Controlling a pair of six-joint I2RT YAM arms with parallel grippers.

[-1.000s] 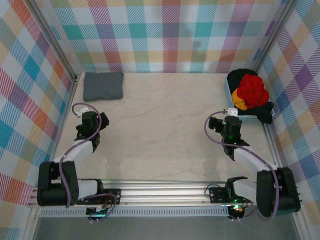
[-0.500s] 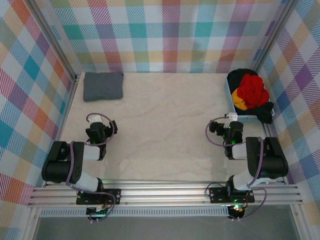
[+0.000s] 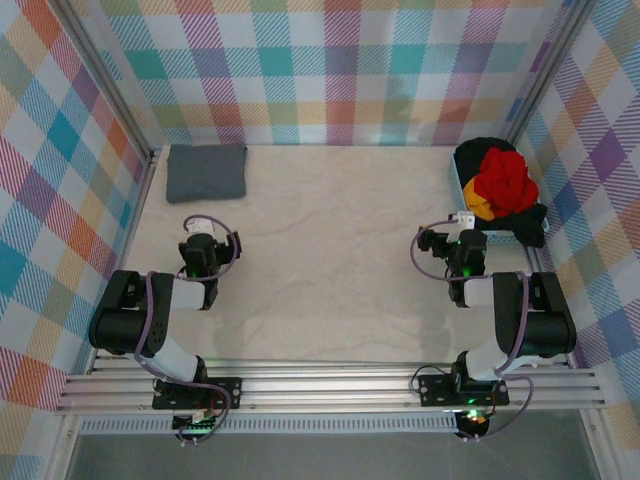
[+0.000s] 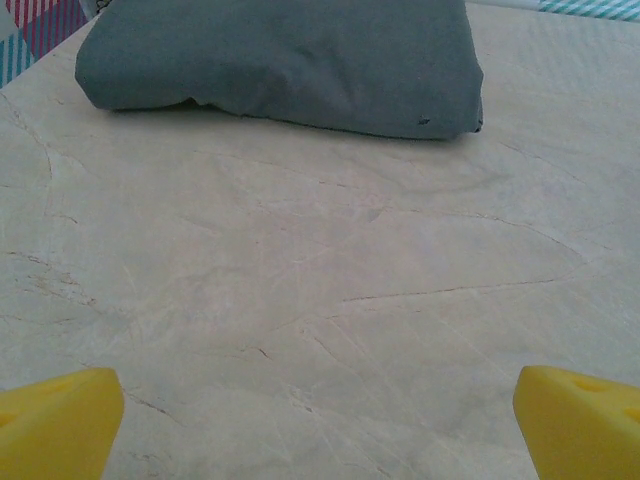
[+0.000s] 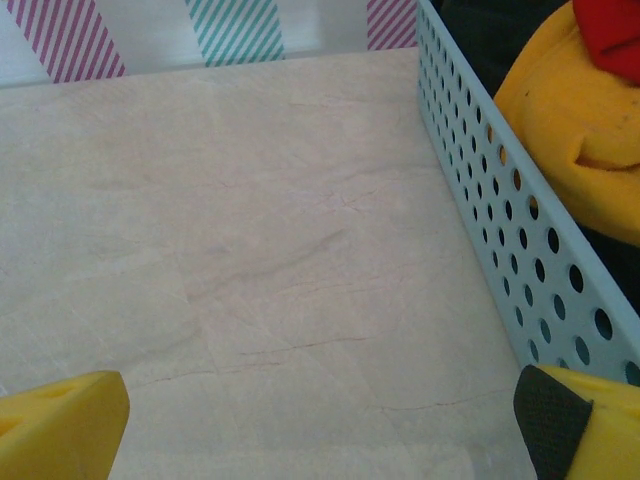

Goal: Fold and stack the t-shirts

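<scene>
Now your pale marbled counter [image 3: 330,230] sits inside plaid walls [image 3: 340,70]; a folded grey shirt [image 3: 206,172] lies far left, and your left pincer [image 4: 320,425] and right pincer [image 5: 320,425] stand spread, empty.

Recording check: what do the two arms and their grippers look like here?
The left arm and right arm are black with white link sections, with lilac cables looping along them. The left gripper and right gripper have bright yellow fingers; one right finger shows a dark textured pad. A green light glows on the right wrist.
</scene>
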